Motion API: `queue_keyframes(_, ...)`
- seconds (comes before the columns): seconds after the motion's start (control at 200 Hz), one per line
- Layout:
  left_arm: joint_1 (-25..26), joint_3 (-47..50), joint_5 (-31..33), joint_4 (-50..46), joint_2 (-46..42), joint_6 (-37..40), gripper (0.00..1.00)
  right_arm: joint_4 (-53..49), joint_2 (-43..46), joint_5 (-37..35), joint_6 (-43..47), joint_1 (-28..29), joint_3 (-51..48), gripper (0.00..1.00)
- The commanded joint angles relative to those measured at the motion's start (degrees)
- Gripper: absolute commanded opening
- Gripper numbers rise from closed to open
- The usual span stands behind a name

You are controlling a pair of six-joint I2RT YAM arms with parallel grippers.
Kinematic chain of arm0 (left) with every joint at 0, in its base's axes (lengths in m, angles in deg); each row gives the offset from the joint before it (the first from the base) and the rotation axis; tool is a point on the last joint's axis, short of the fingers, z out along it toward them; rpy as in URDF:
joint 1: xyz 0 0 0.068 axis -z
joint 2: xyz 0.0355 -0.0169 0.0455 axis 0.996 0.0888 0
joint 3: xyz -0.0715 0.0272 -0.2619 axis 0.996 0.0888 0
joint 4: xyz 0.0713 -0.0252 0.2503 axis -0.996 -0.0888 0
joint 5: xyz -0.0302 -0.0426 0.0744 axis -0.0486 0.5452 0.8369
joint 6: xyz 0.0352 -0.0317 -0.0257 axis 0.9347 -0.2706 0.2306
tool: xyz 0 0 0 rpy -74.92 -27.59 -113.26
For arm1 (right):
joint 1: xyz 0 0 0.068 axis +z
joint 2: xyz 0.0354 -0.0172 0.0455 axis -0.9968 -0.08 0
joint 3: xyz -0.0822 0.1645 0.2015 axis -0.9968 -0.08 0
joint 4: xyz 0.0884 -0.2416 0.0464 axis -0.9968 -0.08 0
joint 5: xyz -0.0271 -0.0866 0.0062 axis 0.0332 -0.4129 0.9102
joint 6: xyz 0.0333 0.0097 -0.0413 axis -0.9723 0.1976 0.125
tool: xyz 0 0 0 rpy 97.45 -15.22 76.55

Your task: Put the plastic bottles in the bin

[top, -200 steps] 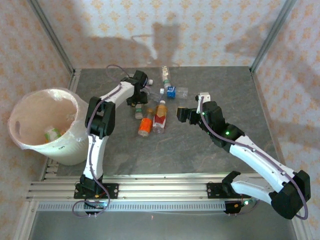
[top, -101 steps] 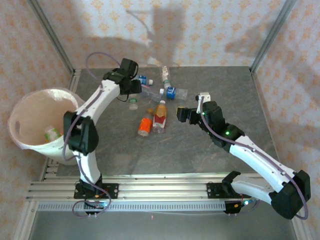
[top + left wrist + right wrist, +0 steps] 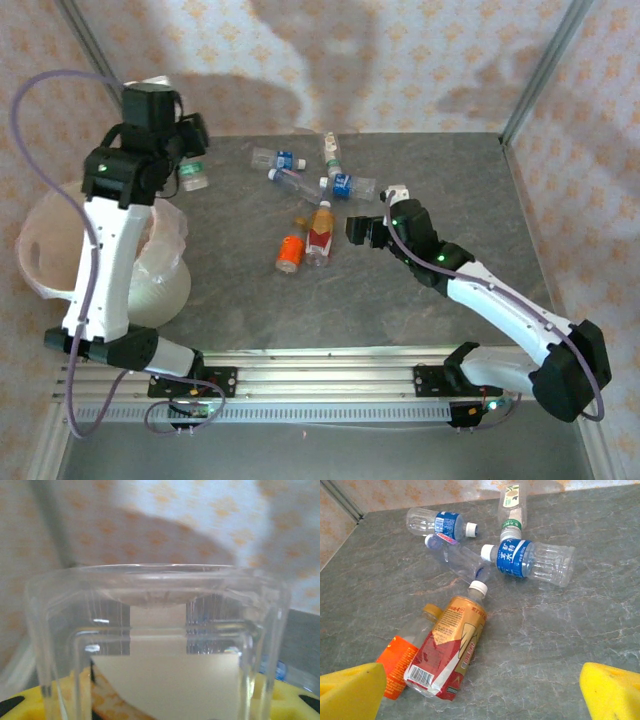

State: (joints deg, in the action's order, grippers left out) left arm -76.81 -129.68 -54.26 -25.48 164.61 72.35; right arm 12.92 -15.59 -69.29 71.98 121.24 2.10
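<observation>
Clear plastic was pretty much all my left wrist camera got: the bottom of a see-through bottle (image 3: 160,630) pressed right up close, with my yellow fingertips (image 3: 12,705) poking in at the lower corners. From above, my left tool (image 3: 186,155) was clamped on that bottle, which had a green band on it. The arm was raised way up by the bin (image 3: 40,215) at the left side of the bench (image 3: 430,170). Honestly couldn't tell if the bottle hung over the opening or just beside the rim. The bin was white, with a thin liner (image 3: 170,225) bunched over its edge. My right tool (image 3: 358,232) sat low over the bench, jaws spread wide with nothing in them, facing the pile. Six bottles lay there: a blue-label bottle (image 3: 442,524) at the far left, a green-and-white bottle (image 3: 514,502) at the back, a second blue-label bottle (image 3: 527,560) just in front of it, and a plain clear bottle (image 3: 460,560) between the two blue ones. Nearest me, a red-and-gold bottle (image 3: 450,652) and an orange bottle (image 3: 397,670) lay touching, side by side.
</observation>
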Motion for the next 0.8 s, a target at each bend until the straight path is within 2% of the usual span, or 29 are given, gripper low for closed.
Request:
queue_keyframes(0.0,-3.8,-0.1,11.6,-8.7,-1.3,2.3,0.40,1.9,-0.6,0.9,-0.4,-0.2,2.3,0.99)
queue_keyframes(0.125,-10.5,3.9,19.9,-9.7,-6.1,0.3,0.41,1.7,-1.7,1.6,-0.4,-0.2,3.4,0.99)
queue_keyframes(0.29,-21.7,17.4,19.5,0.1,-15.9,-3.7,0.46,1.5,-3.9,2.7,-0.8,-0.2,4.7,0.99)
queue_keyframes(0.38,-27.5,23.2,14.5,3.1,-18.2,-7.2,0.46,1.3,-5.2,3.2,-0.6,-0.2,5.1,0.99)
queue_keyframes(0.47,-30.6,26.7,12.4,4.9,-18.6,-10.2,0.47,-0.4,-6.6,4.3,-0.1,-0.2,6.6,0.99)
queue_keyframes(0.51,-31.5,27.9,12.5,5.4,-18.5,-11.9,0.52,-1.2,-7.1,4.7,0.3,-0.2,7.3,0.99)
queue_keyframes(0.58,-33.1,28.7,10.4,5.9,-17.8,-14.8,0.75,-2.5,-7.8,5.1,0.6,-0.2,8.5,0.99)
queue_keyframes(0.635,-33.3,28.4,7.8,6.3,-17.1,-17.5,0.89,-2.9,-8.1,5.3,0.6,-0.2,9.2,0.99)
queue_keyframes(0.701,-33.4,27.8,5.0,7.6,-16.4,-18.7,0.95,-2.9,-8.5,5.6,0.2,-0.2,9.7,1.00)
queue_keyframes(0.791,-33.4,26.2,2.7,8.2,-15.5,-20.1,1.00,-2.7,-8.9,6.1,-1.0,-0.2,10.3,1.00)
